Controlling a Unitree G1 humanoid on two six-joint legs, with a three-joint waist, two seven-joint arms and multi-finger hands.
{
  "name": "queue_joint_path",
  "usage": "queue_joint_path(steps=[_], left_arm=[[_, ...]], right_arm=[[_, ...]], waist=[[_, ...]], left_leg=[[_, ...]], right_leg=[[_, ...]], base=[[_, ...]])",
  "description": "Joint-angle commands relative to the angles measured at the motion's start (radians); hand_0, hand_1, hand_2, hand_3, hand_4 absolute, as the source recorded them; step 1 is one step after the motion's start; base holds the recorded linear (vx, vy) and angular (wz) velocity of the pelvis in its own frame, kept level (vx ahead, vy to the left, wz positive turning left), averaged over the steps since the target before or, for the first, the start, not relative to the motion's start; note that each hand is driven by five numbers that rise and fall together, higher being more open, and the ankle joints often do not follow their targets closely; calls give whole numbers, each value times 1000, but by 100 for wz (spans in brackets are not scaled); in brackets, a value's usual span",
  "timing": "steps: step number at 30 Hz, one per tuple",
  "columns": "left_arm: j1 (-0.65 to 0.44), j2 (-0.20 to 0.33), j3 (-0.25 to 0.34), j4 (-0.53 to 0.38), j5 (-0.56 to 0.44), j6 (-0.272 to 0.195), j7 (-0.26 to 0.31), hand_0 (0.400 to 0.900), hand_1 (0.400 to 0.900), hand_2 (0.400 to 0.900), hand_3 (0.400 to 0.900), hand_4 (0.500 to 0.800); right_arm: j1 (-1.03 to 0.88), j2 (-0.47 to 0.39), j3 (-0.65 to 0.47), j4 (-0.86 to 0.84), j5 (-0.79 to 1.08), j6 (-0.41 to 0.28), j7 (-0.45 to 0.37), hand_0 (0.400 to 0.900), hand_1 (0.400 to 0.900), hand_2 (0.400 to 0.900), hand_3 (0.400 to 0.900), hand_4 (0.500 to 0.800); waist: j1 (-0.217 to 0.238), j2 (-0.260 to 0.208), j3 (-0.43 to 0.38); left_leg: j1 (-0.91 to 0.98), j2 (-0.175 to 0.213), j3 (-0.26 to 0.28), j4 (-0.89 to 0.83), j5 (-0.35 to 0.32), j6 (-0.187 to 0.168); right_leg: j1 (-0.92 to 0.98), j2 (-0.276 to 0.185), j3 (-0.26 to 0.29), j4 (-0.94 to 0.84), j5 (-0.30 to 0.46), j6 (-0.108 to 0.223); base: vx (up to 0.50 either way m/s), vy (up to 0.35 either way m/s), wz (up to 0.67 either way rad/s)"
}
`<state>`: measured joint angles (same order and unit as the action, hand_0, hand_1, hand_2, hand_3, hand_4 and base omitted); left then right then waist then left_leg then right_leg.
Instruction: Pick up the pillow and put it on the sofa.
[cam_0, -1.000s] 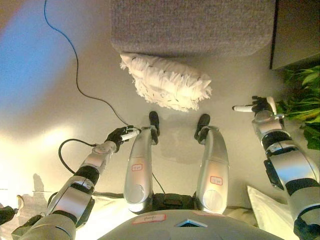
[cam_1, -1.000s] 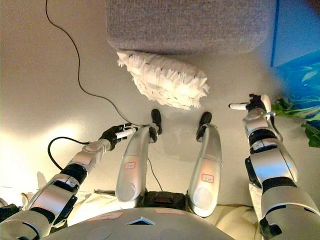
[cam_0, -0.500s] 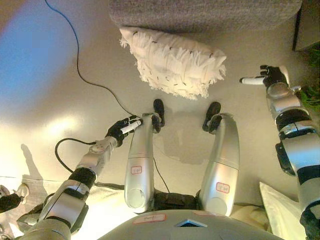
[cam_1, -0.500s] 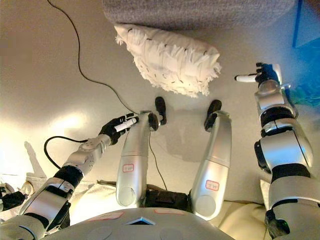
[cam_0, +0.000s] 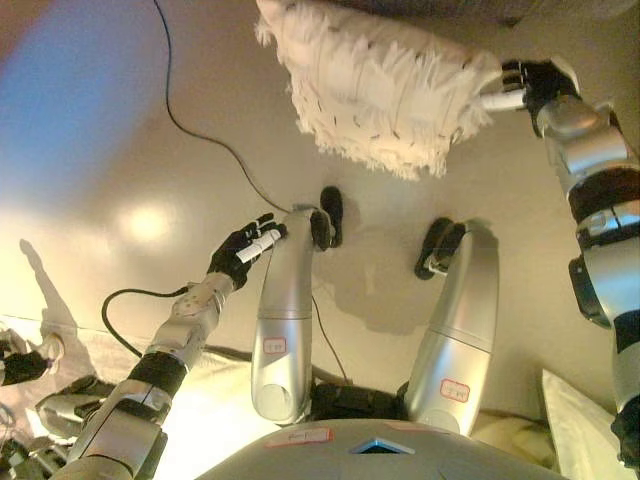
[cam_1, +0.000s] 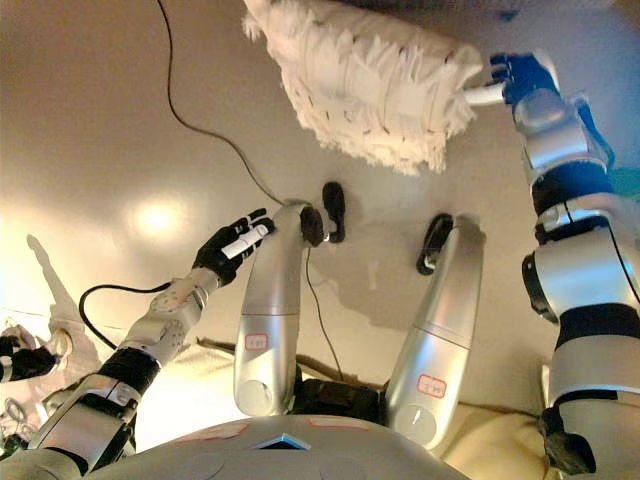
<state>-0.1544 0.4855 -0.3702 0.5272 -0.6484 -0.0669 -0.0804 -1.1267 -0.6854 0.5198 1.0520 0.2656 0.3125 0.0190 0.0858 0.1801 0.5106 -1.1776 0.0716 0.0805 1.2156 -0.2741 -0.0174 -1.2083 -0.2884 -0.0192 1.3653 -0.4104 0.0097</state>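
Warm, fairly dim light; a bright glare spot on the glossy floor (cam_0: 148, 222), soft shadows, and wide-angle bending at the edges.

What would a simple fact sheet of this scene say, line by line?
Pillow: white, fringed, lying on the floor near the top of the view
Sofa: grey, only a strip shows behind the pillow
Right hand: at the pillow's right end, fingers straight, touching its edge
Left hand: low at the left, fingers relaxed, holding nothing
Floor: pale, with a thin dark cable across it
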Motion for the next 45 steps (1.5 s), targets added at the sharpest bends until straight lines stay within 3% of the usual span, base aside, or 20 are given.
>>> queue_joint_path(steps=[1, 16, 22, 23, 24, 28, 37, 45], left_arm=[[107, 24, -8, -32, -13, -16, 5, 900, 900, 900, 900, 800], [173, 23, 22, -89, -16, -45, 0, 900, 900, 900, 900, 800], [207, 28, 39, -105, 3, -47, -18, 900, 900, 900, 900, 800], [215, 32, 42, -110, 2, -43, -21, 900, 900, 900, 900, 800], [220, 34, 43, -111, 2, -41, -23, 900, 900, 900, 900, 800], [243, 47, 52, -120, -6, -18, -35, 900, 900, 900, 900, 800], [264, 42, 45, -88, -8, -54, -42, 900, 900, 900, 900, 800], [256, 43, 42, -91, -10, -55, -37, 900, 900, 900, 900, 800]], right_arm=[[-97, -39, 48, -54, 15, -29, 17, 900, 900, 900, 900, 800], [-171, 23, 90, -92, 80, -37, 43, 900, 900, 900, 900, 800], [-159, 20, 77, -141, 128, -107, 83, 900, 900, 900, 900, 800], [-160, 14, 78, -145, 126, -119, 102, 788, 788, 788, 788, 733], [-160, 10, 78, -146, 127, -122, 103, 400, 400, 400, 400, 500], [-150, -3, 60, -134, 157, -136, 84, 400, 400, 400, 400, 500], [-138, -22, 46, -100, 149, -171, 83, 400, 400, 400, 400, 500], [-87, -31, 16, -143, 172, -205, 89, 400, 400, 400, 400, 500]], waist=[[10, 69, 9], [54, 106, 9], [63, 107, 9], [63, 108, 9], [63, 108, 9], [63, 110, 9], [59, 109, 9], [43, 88, 9]], left_leg=[[64, 6, -1, 14, -91, 31], [11, -3, -8, 33, -71, 12], [2, 6, -13, 55, -68, 10], [2, 8, -14, 63, -67, 9], [1, 11, -15, 68, -67, 8], [3, 18, -16, 90, -71, 9], [10, 31, -17, 103, -73, 15], [62, 46, -11, 66, -71, 9]], right_leg=[[32, -11, 0, -89, 47, -41], [-18, -30, 19, -47, 36, -41], [-18, -36, 18, -23, 31, -38], [-19, -38, 20, -14, 31, -38], [-19, -40, 22, -8, 30, -38], [-18, -43, 24, 20, 22, -38], [-11, -42, 26, 26, 24, -42], [45, -30, 10, -37, 43, -35]], base=[[-14, 39, 12], [-1, 17, 9], [26, -3, 1], [59, 3, 1], [58, 10, -2], [51, 23, -6], [21, 8, -4], [-12, -19, -10]])
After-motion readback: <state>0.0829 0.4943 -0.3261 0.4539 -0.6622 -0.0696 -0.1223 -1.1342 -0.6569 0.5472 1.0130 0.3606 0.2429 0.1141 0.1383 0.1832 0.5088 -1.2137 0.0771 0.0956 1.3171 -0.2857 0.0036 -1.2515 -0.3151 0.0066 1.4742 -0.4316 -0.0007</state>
